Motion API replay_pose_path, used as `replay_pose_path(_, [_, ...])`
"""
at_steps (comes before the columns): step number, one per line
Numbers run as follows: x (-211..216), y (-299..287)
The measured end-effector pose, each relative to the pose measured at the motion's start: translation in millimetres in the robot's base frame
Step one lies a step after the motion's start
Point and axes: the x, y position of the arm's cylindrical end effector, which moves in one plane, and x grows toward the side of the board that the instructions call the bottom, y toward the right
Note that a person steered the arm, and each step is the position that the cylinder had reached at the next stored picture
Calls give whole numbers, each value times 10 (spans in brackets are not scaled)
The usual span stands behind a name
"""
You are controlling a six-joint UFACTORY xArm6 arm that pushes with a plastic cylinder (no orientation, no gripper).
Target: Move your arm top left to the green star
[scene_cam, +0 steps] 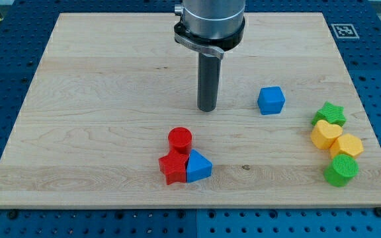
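Observation:
The green star (330, 114) lies near the board's right edge, at the top of a cluster of blocks. My tip (207, 109) rests on the board near the middle, well to the left of the star. A blue cube (270, 100) sits between my tip and the star. The tip touches no block.
Below the green star lie a yellow heart (325, 135), a yellow hexagon (347, 145) and a green cylinder (341, 170). Below my tip sit a red cylinder (180, 139), a red star (173, 167) and a blue triangle (198, 166). The wooden board (98, 79) lies on a blue perforated table.

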Motion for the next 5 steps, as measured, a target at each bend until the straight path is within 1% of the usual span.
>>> replay_pose_path(4, [-45,-108])
replay_pose_path(5, [-407,-100])
